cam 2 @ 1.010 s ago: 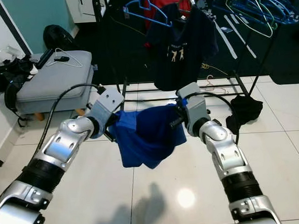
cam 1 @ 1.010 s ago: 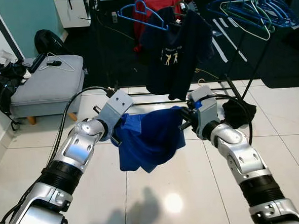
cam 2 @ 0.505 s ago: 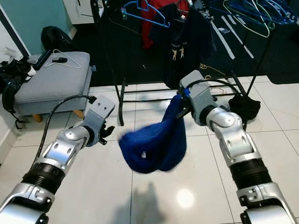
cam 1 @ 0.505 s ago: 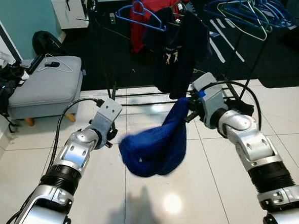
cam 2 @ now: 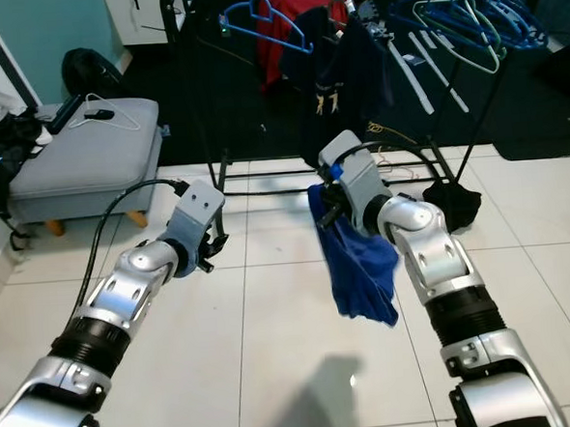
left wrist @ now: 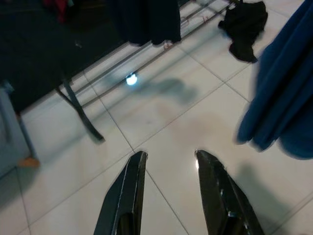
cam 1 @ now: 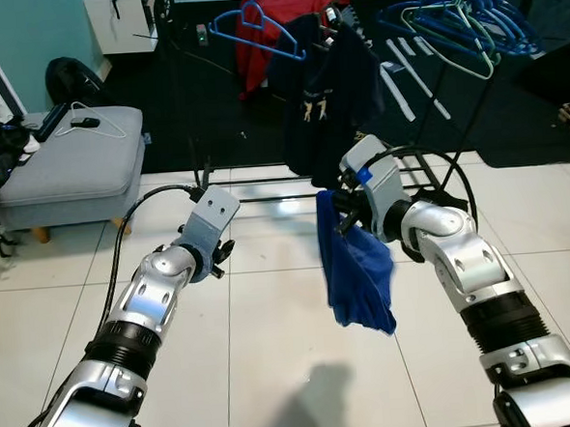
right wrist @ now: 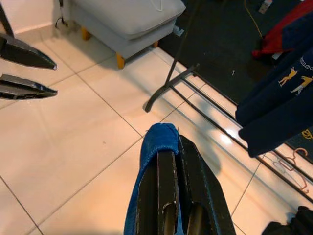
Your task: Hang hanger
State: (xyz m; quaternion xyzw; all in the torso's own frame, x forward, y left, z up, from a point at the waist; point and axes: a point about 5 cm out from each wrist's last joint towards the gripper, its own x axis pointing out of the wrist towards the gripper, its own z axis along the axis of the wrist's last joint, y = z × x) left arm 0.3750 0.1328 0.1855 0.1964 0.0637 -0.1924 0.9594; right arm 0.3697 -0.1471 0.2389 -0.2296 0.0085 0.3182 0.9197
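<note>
We are pinching the limp blue cloth garment (cam 1: 354, 267) in our right gripper (cam 1: 340, 210), hanging straight down; our left gripper (left wrist: 168, 161), parted and empty, is pointing beside it.

I stand on a floor of glossy white tiles (cam 1: 255, 351) with thin grey grout lines; a bright ceiling light glints on one tile near the rack's base. Ahead, the tiles give way to a dark carpet (cam 1: 211, 112). To my left sits a grey padded footstool (cam 1: 69, 164) on short wooden legs, against a teal wall (cam 1: 32, 35). A black metal clothes rack (cam 1: 198, 132) stands ahead, its feet on the tiles.
</note>
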